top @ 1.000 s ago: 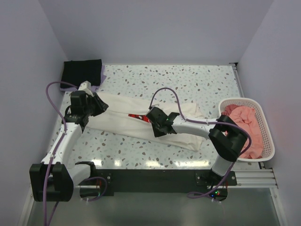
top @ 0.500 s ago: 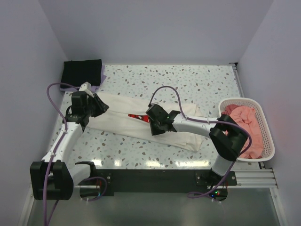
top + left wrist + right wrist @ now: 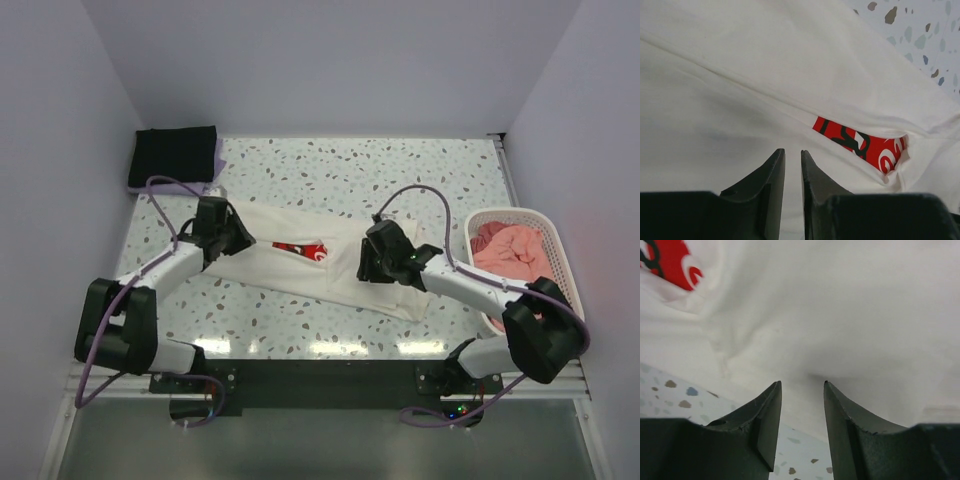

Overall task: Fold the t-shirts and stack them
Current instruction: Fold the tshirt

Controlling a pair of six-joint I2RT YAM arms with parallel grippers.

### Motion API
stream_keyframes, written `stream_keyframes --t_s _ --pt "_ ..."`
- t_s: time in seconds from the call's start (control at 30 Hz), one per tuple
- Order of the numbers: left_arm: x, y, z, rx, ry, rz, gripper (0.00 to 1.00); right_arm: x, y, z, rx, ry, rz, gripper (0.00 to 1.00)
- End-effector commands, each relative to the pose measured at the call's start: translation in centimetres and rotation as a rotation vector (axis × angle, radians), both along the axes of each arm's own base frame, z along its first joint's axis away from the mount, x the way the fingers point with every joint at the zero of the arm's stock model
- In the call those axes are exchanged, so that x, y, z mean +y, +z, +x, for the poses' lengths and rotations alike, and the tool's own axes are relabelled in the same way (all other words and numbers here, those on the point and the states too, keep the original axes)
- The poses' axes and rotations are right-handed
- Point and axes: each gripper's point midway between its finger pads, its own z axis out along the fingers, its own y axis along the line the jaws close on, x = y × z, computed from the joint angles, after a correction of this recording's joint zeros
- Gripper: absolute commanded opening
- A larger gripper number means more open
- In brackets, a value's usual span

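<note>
The cream-white t-shirt (image 3: 330,275) lies folded into a long band across the table, its red print (image 3: 300,248) peeking from the fold. My left gripper (image 3: 238,240) hovers over its left part. In the left wrist view the gripper (image 3: 792,151) has only a narrow gap, with nothing between its fingers and the red print (image 3: 860,145) just ahead. My right gripper (image 3: 368,265) is over the shirt's right part, open (image 3: 801,383) above the cloth's near edge. A folded black t-shirt (image 3: 175,155) rests on a lavender one (image 3: 216,165) at the back left.
A white slatted basket (image 3: 510,213) stands at the right edge with a salmon-pink t-shirt (image 3: 515,250) bunched inside. Grey walls close in the left, back and right. The speckled table (image 3: 400,175) shows beyond the shirt.
My right gripper has opened, let go of the cloth and shifted right. My left arm has swung inward, carrying its gripper right over the shirt with its jaws narrower.
</note>
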Motion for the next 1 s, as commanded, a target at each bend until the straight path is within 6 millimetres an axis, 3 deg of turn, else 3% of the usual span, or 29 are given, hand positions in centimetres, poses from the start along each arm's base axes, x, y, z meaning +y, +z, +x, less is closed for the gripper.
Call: stream_keyframes --t_s 0.0,0.2,0.43,0.63,0.67,0.7,0.73,0.77,0.83,0.87,0.93,0.97 --pt "-0.5 -0.7 1.2 -0.038 0.033 0.012 0.23 -1.5 -2.3 -1.2 0.042 -0.069 0.003 0.43" --pt "-0.7 -3.9 -0.8 0.021 0.027 0.071 0.13 -3.6 -6.5 -3.3 0.119 -0.158 0.002 0.42" --pt "0.5 -7.3 -4.3 0.093 0.066 0.145 0.02 -5.0 -6.9 -2.6 0.127 -0.212 0.001 0.42" --pt "-0.3 -8.3 -6.8 0.117 0.044 0.172 0.00 -6.8 -7.0 0.8 0.169 -0.251 -0.016 0.42" --pt "-0.5 -8.2 -6.9 0.111 0.042 0.175 0.00 -6.8 -6.1 2.5 0.153 -0.267 0.005 0.42" --pt "-0.8 -8.3 -7.4 0.119 0.041 0.174 0.00 -7.1 -6.7 3.1 0.173 -0.274 -0.010 0.42" --pt "-1.7 -8.1 -7.9 0.114 0.013 0.174 0.00 -7.2 -6.7 3.7 0.177 -0.273 -0.016 0.42" --pt "-2.0 -8.2 -8.3 0.117 0.005 0.175 0.00 -7.1 -5.7 5.5 0.154 -0.287 0.000 0.42" --pt "-3.7 -8.3 -9.4 0.126 -0.032 0.163 0.00 -7.4 -6.5 6.7 0.181 -0.292 -0.020 0.42" --pt "-4.4 -8.2 -9.8 0.126 -0.049 0.157 0.00 -7.2 -5.6 8.7 0.159 -0.298 -0.005 0.42" --pt "-6.6 -8.1 -10.9 0.126 -0.105 0.132 0.00 -7.2 -7.1 9.7 0.215 -0.277 -0.036 0.42" --pt "-7.3 -8.2 -11.2 0.134 -0.123 0.129 0.00 -6.6 -5.5 12.3 0.182 -0.272 -0.018 0.42"
